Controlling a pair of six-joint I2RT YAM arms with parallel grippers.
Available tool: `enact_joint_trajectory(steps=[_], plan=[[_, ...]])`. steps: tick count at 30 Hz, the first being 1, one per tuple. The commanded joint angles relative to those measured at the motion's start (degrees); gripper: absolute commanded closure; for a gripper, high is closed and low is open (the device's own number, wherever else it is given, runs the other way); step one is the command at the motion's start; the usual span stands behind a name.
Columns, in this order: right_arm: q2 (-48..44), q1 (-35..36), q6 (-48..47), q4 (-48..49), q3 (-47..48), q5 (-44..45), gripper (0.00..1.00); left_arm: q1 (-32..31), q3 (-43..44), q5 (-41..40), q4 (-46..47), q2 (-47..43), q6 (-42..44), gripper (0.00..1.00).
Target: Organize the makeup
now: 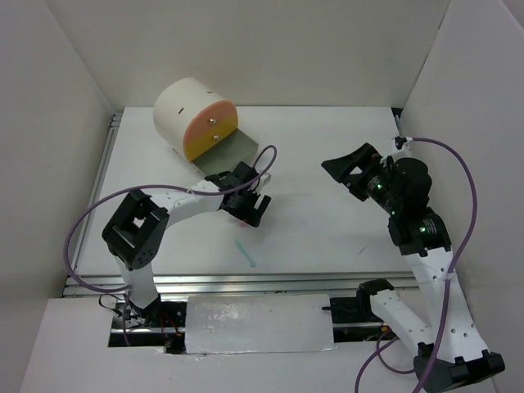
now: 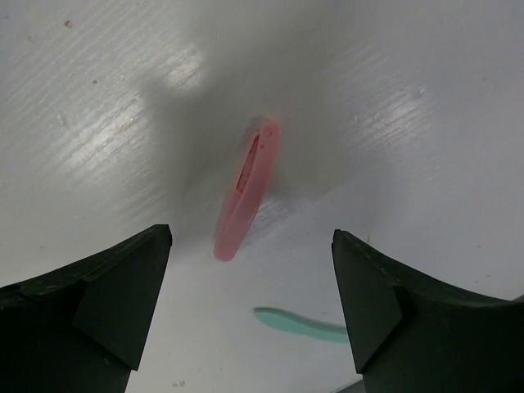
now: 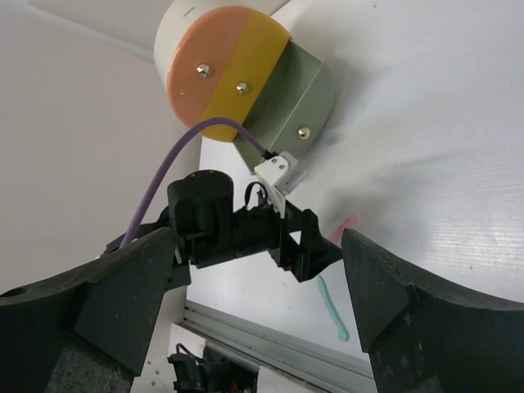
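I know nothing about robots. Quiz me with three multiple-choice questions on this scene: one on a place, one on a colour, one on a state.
1. The pink stick lies: A. on the table beneath the left end effector; B. at the table's far right corner; C. over the table's edge.
2. The other stick, nearer the arms' bases, is: A. yellow; B. teal; C. black.
3. The left end effector is: A. shut on the pink stick; B. shut, empty; C. open.
Answers: 1A, it rests there between the spread fingers; 2B, plainly teal; 3C, fingers wide apart, touching nothing.
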Motion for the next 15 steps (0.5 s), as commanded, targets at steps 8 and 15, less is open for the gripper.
enact_joint_trajectory(steps=[8,15], plan=[[-1.2,0.5,-1.3,-0.5,3.4,0.3,0.10,0.8,0.7,2.4,4.3,5.6,0.5,0.20],[-2.1,0.4,-1.5,-1.1,3.2,2.0,0.10,0.7,-0.8,2.5,3.7,6.1,-0.7,0.76]])
